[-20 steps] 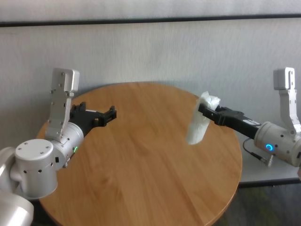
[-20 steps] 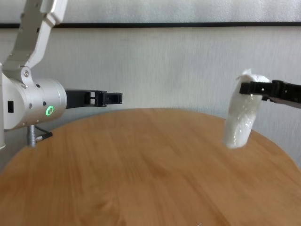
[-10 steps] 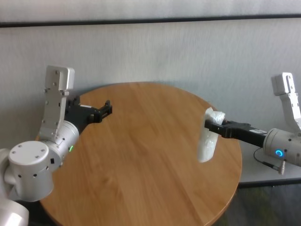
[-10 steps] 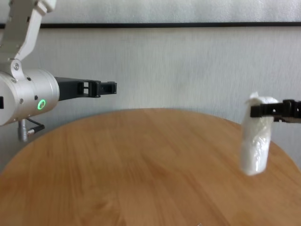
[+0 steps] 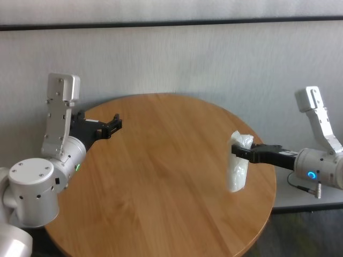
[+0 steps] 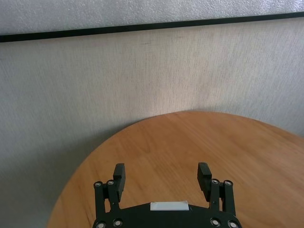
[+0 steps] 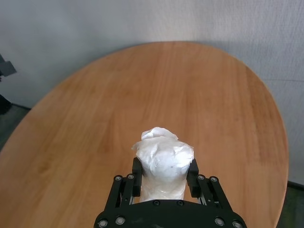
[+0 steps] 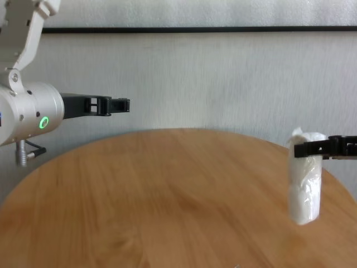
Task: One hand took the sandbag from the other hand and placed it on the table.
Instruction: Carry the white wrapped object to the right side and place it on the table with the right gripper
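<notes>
My right gripper (image 5: 239, 151), the one with the blue ring light, is shut on the pinched top of the white sandbag (image 5: 237, 171). The bag hangs upright just above the right side of the round wooden table (image 5: 161, 176). In the chest view the sandbag (image 8: 305, 190) hangs at the far right under the gripper (image 8: 304, 148). The right wrist view shows the fingers (image 7: 193, 172) clamping the sandbag (image 7: 164, 159). My left gripper (image 5: 113, 126), with the green ring light, is open and empty over the table's far left edge; it also shows in the left wrist view (image 6: 162, 176) and the chest view (image 8: 120, 104).
A grey wall (image 5: 177, 59) with a dark horizontal strip stands behind the table. The table's right edge (image 5: 273, 187) lies close under the right arm.
My right gripper has carried the sandbag to the right and lower, nearer the table's right side. My left gripper has drawn back to the left.
</notes>
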Controlling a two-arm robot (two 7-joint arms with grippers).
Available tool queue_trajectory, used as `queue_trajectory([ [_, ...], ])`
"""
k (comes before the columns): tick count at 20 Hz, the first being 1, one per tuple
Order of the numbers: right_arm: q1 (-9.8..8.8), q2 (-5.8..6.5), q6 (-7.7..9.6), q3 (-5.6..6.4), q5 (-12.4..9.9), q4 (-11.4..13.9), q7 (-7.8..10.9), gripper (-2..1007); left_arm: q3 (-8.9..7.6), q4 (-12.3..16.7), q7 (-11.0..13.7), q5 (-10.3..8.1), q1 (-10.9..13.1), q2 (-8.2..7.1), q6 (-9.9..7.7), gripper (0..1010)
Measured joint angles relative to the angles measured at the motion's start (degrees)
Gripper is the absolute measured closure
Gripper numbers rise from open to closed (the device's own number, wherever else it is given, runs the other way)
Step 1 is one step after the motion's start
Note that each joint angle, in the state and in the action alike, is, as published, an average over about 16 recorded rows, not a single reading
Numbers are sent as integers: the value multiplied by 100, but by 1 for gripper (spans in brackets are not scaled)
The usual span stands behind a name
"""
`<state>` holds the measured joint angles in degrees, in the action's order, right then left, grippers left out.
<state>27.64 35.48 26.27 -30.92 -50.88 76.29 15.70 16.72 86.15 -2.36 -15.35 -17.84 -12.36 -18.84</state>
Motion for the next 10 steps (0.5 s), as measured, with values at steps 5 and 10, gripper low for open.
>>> queue_trajectory([
  [5, 163, -124, 56, -95, 213, -251, -80, 465, -15, -11, -12, 10, -7, 10, -34, 8],
  [10, 262, -213, 68, -139, 343, -418, -143, 455, -6, -15, -6, 4, -10, 4, -31, 8],
])
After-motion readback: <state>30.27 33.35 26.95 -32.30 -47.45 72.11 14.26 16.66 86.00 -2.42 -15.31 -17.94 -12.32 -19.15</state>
